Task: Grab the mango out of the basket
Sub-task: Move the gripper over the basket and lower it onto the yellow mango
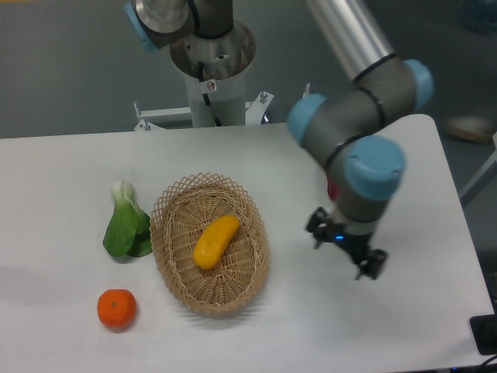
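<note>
**Approach stage: arm standing off from the basket**

The mango (216, 241) is lying diagonally inside the basket (172, 203). The gripper (346, 250) is hovering well to one side, empty; its jaws are wide open. Next, seemingly: travelling over, aligning across the fruit, descending.

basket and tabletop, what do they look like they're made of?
Basket: looks like woven wicker or rattan, light tan, matte; the interlaced strands and open lattice rim show it. Could be a synthetic imitation.
Tabletop: smooth white surface, probably laminate or painted board, low sheen; no grain or seams visible, so the core material can't be told.
</note>
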You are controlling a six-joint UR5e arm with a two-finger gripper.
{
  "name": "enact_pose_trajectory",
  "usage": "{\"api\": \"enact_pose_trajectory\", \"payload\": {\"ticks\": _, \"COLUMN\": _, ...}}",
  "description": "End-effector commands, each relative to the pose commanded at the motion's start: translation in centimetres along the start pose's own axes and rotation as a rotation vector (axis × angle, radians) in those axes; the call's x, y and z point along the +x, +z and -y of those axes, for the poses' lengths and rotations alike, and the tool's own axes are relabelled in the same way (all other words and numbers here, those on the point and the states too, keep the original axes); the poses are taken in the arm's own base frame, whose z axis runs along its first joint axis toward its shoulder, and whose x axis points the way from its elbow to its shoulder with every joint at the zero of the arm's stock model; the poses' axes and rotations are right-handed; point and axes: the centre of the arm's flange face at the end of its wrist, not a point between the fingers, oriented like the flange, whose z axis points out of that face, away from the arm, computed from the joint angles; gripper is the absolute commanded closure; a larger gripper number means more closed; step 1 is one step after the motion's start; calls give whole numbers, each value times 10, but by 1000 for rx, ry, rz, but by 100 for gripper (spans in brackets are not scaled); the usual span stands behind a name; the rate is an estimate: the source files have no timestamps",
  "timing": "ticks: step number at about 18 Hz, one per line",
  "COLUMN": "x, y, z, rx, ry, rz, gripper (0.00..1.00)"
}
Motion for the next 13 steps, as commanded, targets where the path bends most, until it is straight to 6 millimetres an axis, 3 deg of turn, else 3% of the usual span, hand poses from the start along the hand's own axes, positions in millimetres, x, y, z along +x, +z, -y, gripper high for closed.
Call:
{"api": "enact_pose_trajectory", "payload": {"ticks": 2, "x": 24, "y": 8, "z": 23, "rx": -10, "ry": 31, "rz": -21, "gripper": 0}}
{"api": "enact_pose_trajectory", "payload": {"ticks": 4, "x": 41, "y": 9, "z": 35, "rx": -9, "ry": 43, "rz": -33, "gripper": 0}}
{"api": "enact_pose_trajectory", "payload": {"ticks": 8, "x": 71, "y": 22, "z": 79, "rx": -21, "ry": 4, "rz": -61, "gripper": 0}}
{"api": "enact_pose_trajectory", "payload": {"ticks": 13, "x": 94, "y": 39, "z": 108, "rx": -40, "ry": -59, "rz": -89, "gripper": 0}}
